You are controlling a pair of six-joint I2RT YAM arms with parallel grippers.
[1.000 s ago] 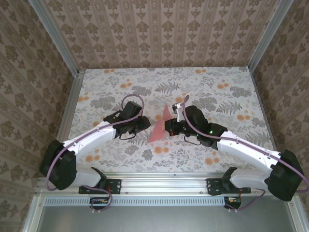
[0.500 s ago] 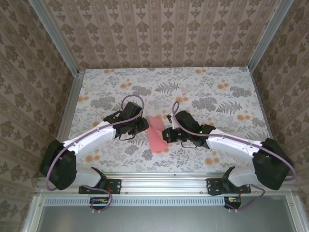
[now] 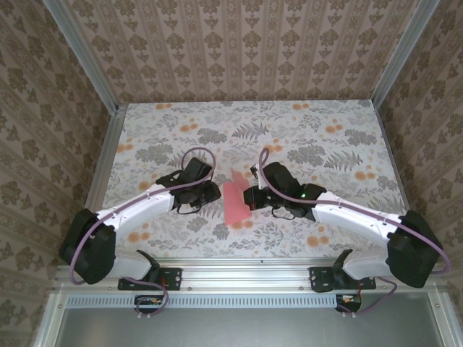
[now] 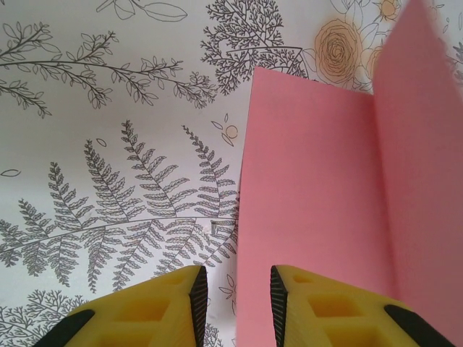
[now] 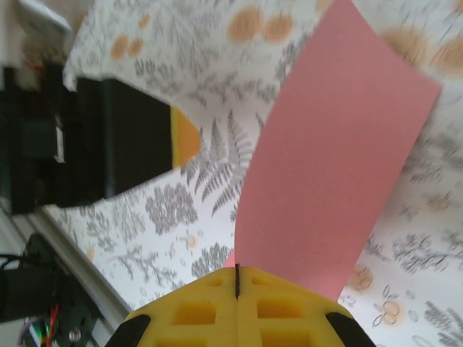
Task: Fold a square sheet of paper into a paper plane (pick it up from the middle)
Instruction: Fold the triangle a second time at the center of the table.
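A thin, matte, salmon-pink sheet of paper (image 3: 235, 203) sits near the middle of the table (image 3: 325, 144), between two black-and-white robot arms that reach in from either side. The tabletop is covered in a flat print of grey ferns and small orange flowers, and the walls carry a brown damask pattern.

The sheet is plain and smooth with sharp, straight edges. It is creased lengthwise: one panel lies low, and the other rises from the fold at an angle.

The right gripper (image 5: 237, 280) has blocky yellow foam-like fingers (image 5: 289, 307) pressed together on the paper's near edge, and the sheet curves up and away from them.

The left gripper (image 4: 235, 300) has matching yellow fingers (image 4: 163, 307) a narrow gap apart. The paper's straight left edge runs down toward that gap. Whether they touch it, I cannot tell.
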